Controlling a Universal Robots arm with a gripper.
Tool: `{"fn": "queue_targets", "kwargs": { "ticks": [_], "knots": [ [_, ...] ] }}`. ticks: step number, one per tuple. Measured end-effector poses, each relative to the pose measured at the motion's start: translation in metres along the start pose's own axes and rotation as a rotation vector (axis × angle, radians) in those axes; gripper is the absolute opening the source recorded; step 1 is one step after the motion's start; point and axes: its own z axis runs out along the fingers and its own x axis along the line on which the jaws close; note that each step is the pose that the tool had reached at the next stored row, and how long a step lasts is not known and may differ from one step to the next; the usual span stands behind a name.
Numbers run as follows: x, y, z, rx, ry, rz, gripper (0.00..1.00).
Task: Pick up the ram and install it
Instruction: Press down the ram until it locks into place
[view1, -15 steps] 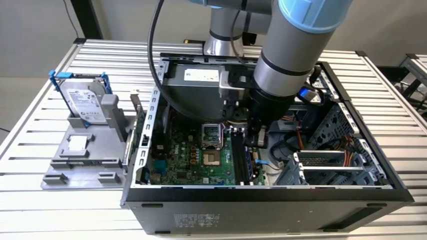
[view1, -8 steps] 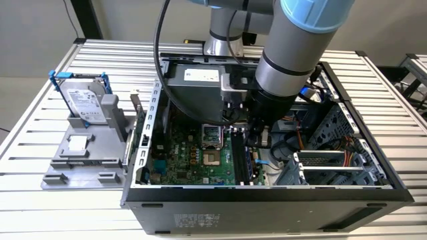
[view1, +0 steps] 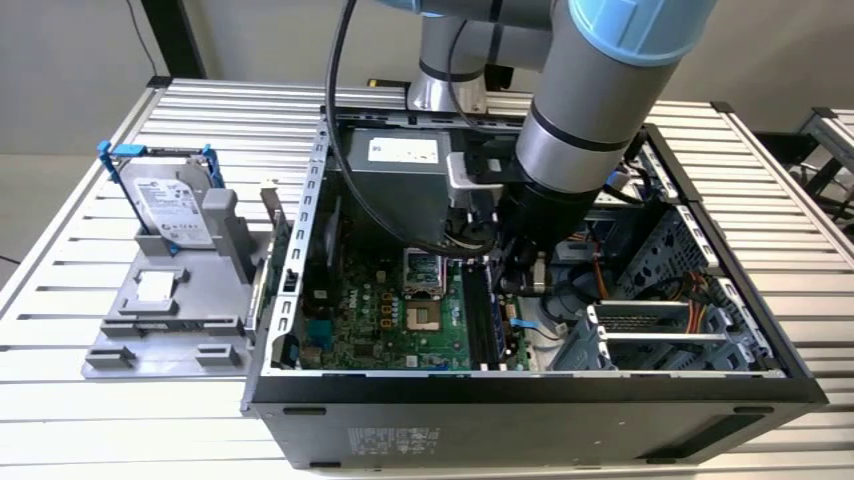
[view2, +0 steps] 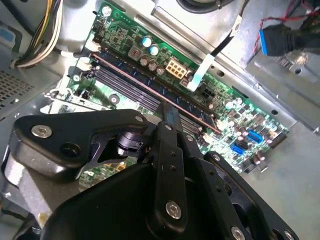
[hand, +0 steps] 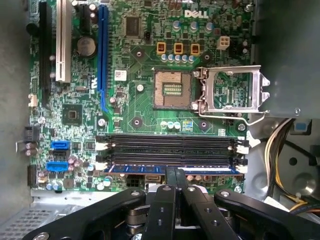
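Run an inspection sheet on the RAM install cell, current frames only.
Surface: slatted metal table carrying the open PC case.
Job's things: the ram stands on edge along the memory slots, at the outermost one; whether it is fully seated cannot be told.
Clutter: hard drive upright on a grey fixture, at the exterior view's left of the case.
Grippers: claw shut on the ram at mid-length.
Cables: black cable hangs along the arm; yellow-white wire bundle lies beside the motherboard.
Surroundings: second slatted frame at the exterior view's right edge.
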Motion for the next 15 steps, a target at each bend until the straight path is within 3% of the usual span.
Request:
{"fn": "queue_targets", "kwargs": {
  "ticks": [5, 15],
  "knots": [
    [0.001, -0.0001, 0.0004, -0.0001, 0.0, -0.002, 0.0],
    [0.0017, -0.001, 0.0181, 0.0012, 0.0002, -0.004, 0.0]
  ]
}}
